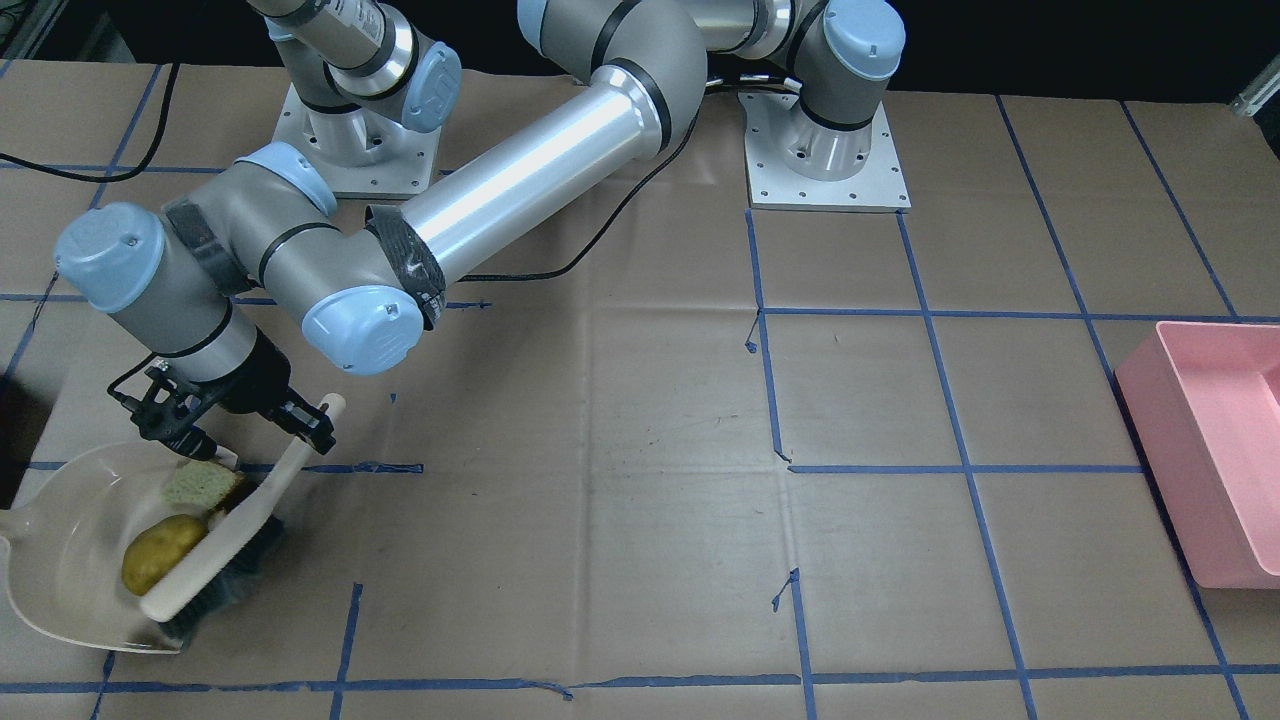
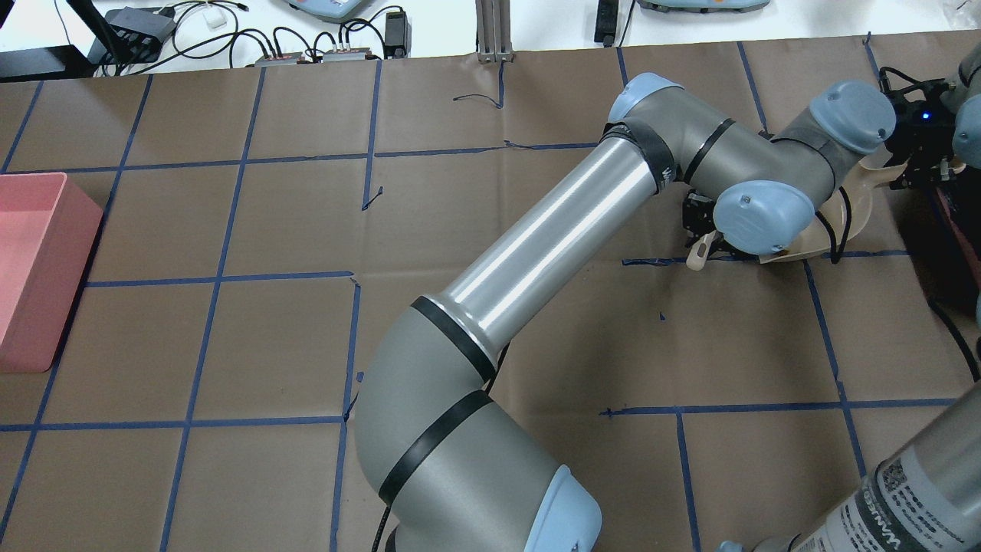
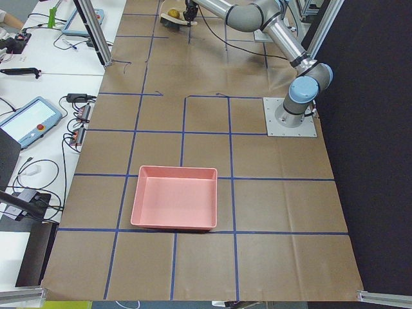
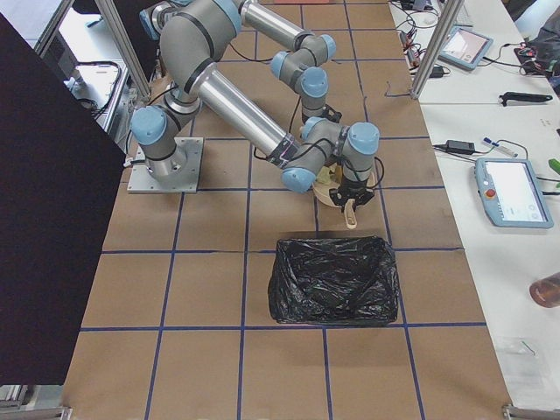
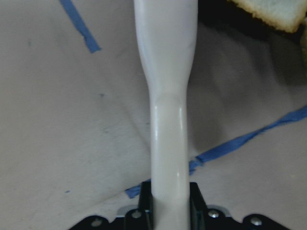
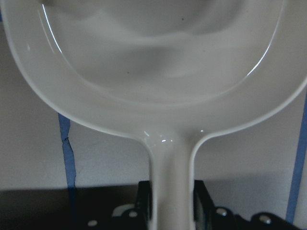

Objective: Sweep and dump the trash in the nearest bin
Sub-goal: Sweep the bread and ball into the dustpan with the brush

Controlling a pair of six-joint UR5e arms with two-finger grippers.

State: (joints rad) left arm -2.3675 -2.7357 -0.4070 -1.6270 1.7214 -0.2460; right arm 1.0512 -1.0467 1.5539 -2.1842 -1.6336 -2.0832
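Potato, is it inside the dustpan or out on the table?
Inside. The potato lies on the white floor of the dustpan, and the brush sits across the pan's mouth right beside it.

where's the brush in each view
Front-facing: lower left, brush across the dustpan's mouth.
Overhead: right of centre, only its handle tip, under the left arm.
Left side: far top, beside the potato.
Right side: centre, handle tip pointing at the black bin.
Left wrist: handle up the middle.
Right wrist: not in it.
Landmark: the dustpan.
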